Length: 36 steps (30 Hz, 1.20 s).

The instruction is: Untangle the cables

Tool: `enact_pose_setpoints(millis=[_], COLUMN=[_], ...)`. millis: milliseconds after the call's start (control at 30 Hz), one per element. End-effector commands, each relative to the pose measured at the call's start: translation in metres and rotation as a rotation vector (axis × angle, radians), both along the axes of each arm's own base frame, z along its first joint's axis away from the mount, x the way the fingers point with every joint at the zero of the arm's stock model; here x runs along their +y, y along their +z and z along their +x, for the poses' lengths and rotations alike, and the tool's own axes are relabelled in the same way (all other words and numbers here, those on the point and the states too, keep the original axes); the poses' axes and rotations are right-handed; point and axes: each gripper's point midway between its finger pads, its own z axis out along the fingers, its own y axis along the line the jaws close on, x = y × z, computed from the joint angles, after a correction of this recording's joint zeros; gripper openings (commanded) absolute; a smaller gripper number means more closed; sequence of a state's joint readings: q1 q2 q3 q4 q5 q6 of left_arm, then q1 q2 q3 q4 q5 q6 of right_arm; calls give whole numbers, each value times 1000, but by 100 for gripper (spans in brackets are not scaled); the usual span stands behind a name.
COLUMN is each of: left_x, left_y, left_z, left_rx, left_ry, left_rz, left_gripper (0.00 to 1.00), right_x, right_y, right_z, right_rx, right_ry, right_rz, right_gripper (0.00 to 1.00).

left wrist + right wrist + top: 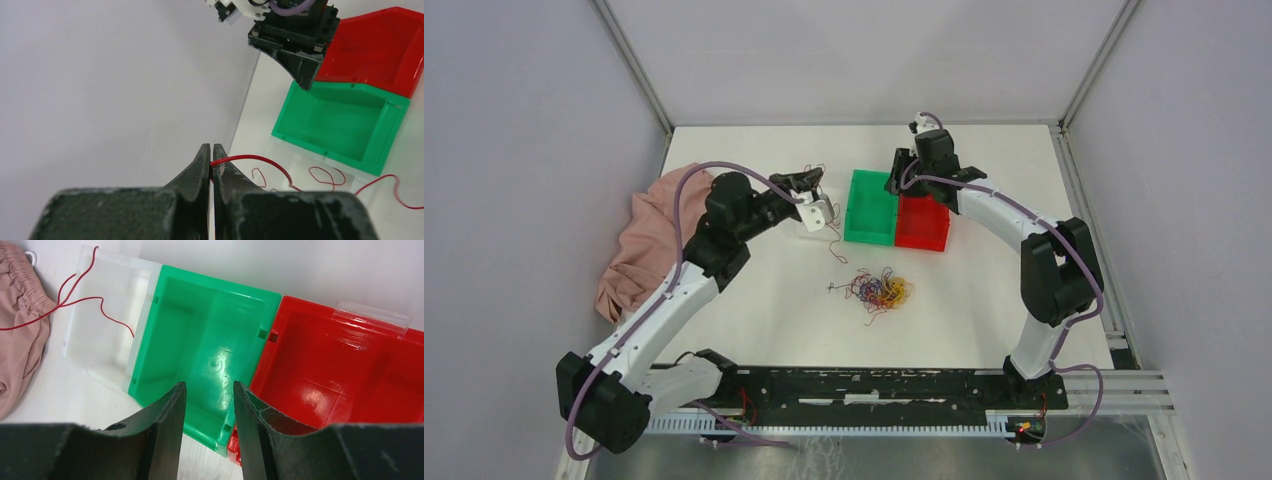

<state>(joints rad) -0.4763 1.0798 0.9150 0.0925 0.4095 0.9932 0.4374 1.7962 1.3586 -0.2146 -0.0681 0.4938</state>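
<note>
- left gripper (211, 147): jaws pinched tight on one red cable (250, 158), caught right at the tips. The strand loops away over the clear bin (107, 355).
- right gripper (209, 385): jaws parted partway and empty, hanging over the seam between green bin (210, 335) and red bin (325, 370).
- the other cables sit in a clump (881, 290) on the table, on the near side of the bins and well apart from both my grippers.
- my read: the step is dropping this strand into the clear bin.
- the top view is too coarse to say whether its tail is free of the clump. I'd lift gently and watch for the clump dragging.
- the strand hangs clear of the pink cloth (639, 245).
- I go low over the bin so the slack coils inside and not over the rim, then open slowly, since thin wire can cling to a pad.
</note>
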Motion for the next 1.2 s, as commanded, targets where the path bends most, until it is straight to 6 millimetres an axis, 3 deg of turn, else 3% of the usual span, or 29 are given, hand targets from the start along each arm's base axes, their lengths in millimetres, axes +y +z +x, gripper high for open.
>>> enact_pose_setpoints(millis=[0, 100, 300, 533, 667, 933, 1067, 1167], left_x=[-15, -20, -24, -34, -28, -4, -2, -6], left_y=[56, 65, 58, 81, 107, 156, 184, 192], left_z=[-18, -19, -31, -51, -44, -13, -10, -14], left_rx=[-196, -214, -199, -392, -567, -628, -672, -672], left_ry=[-99, -103, -128, -181, -109, 124, 159, 130], left_rz=[12, 8, 22, 115, 174, 138, 86, 53], left_gripper=[3, 3, 3, 3, 3, 3, 3, 3], right_x=[2, 1, -1, -3, -3, -4, -5, -5], right_y=[27, 28, 29, 31, 31, 31, 30, 30], right_z=[5, 3, 2, 3, 2, 0, -1, -1], right_rx=[-74, -76, -79, -81, -80, -78, -77, -76], right_ry=[-11, -15, -19, -24, -26, -26, -27, -29], right_rz=[58, 64, 62, 76, 79, 87, 88, 90], right_gripper=[45, 45, 45, 44, 43, 43, 42, 42])
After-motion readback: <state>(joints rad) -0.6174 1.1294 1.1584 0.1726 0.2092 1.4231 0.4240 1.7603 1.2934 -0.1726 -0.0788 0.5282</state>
